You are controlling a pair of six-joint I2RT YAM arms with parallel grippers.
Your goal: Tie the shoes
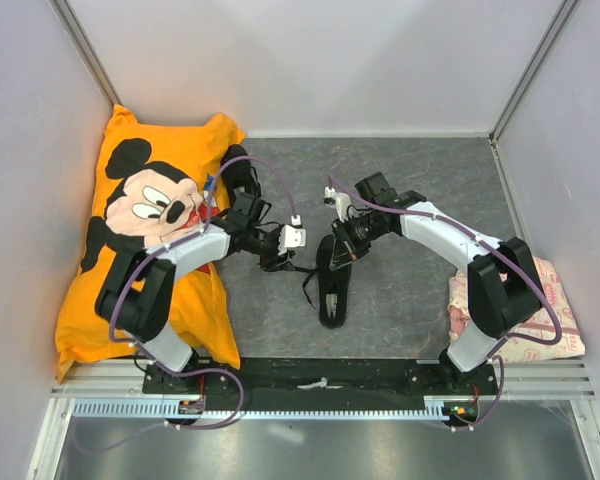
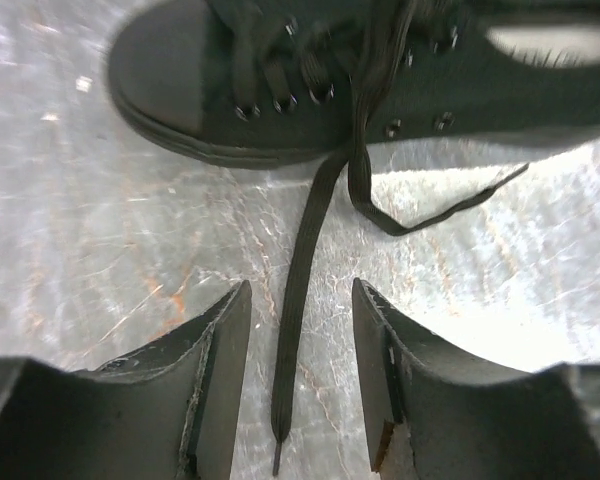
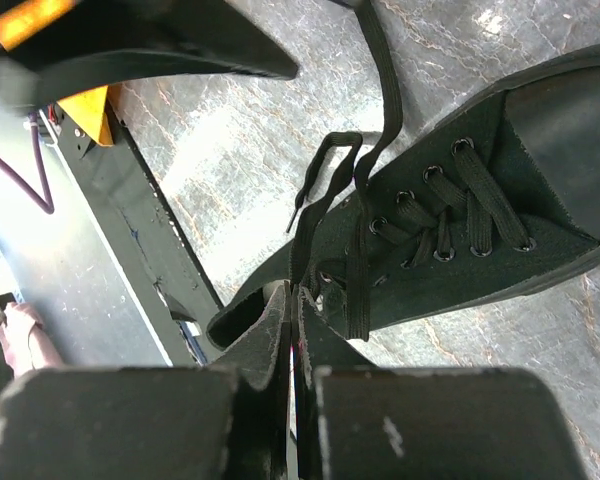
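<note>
The tying has hardly begun. One black low-top shoe [image 1: 332, 295] lies on the grey counter [image 1: 400, 320] between the two arms, its heel toward the arm bases. A second shoe is in view by the orange pillow, behind the left arm. The laces are threaded through the eyelets and cross neatly over the tongue, but no knot or bow shows in any view. The ends trail loose beside the shoe, so the crossing, the loops and the pulling tight are, in my judgement, all left to do.

The left tool [image 2: 300, 290] stands partly open just above the counter, and a loose lace [image 2: 298, 250] runs from the shoe's eyelets straight down between its fingers. The lace lies flat and the fingers do not touch it, so nothing is held there. The right tool [image 3: 295, 300] is closed tight at the shoe's collar, just beside the top eyelets. A lace strand [image 3: 305, 265] runs down into the pinch, so it appears to have that strand, though black on black makes the contact hard to confirm.

No box, bin or tray is present. A pale patterned bag [image 1: 570, 340] lies by the right arm's base, and what is inside it cannot be told. An orange Mickey Mouse pillow [image 1: 145, 200] lies along the left side under the left arm.
</note>
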